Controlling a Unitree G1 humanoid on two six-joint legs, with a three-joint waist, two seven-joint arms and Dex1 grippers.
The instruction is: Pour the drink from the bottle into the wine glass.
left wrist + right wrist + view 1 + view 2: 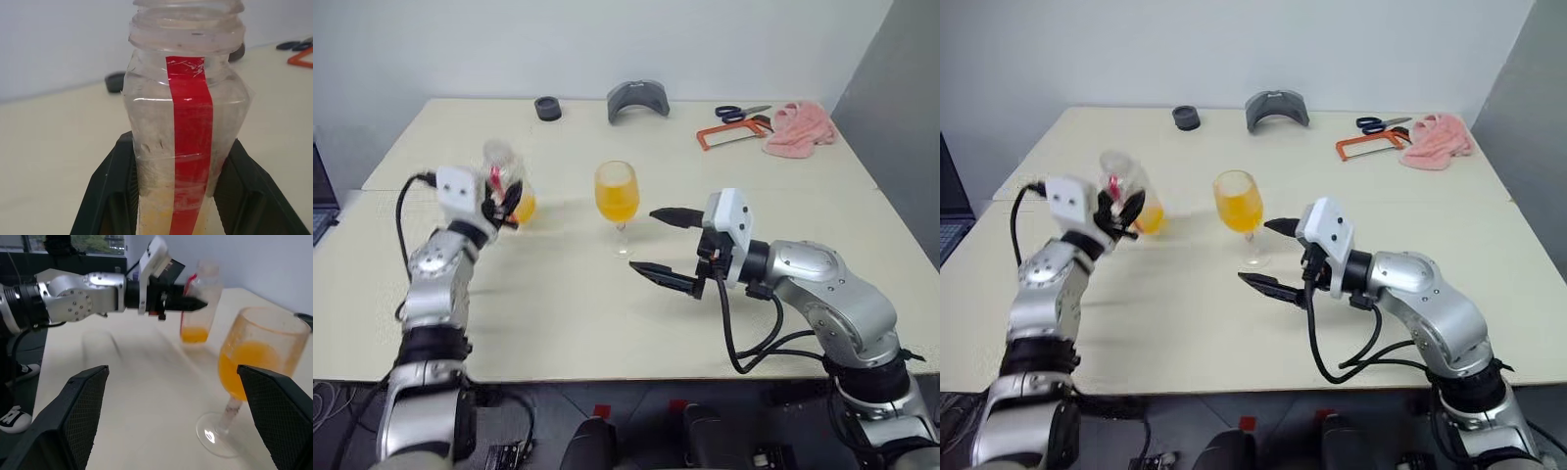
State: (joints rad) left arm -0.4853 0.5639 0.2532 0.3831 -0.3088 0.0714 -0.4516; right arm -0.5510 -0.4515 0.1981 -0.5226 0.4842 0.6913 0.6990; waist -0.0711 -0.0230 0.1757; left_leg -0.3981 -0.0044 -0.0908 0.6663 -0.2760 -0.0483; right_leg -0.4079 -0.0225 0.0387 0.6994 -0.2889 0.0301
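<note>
Right gripper (666,247) nearest, fingers apart beside the wine glass (616,193) of drink (615,201). Left gripper (504,204) clamps the bottle (505,181), seemingly upright. Cream table (558,323), pale wall behind.

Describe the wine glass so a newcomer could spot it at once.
On the cream table, look near the middle, between the two robot arms. The wine glass stands upright there, just ahead of the open right gripper. It is the only stemmed thing, its bowl holding orange drink.
</note>
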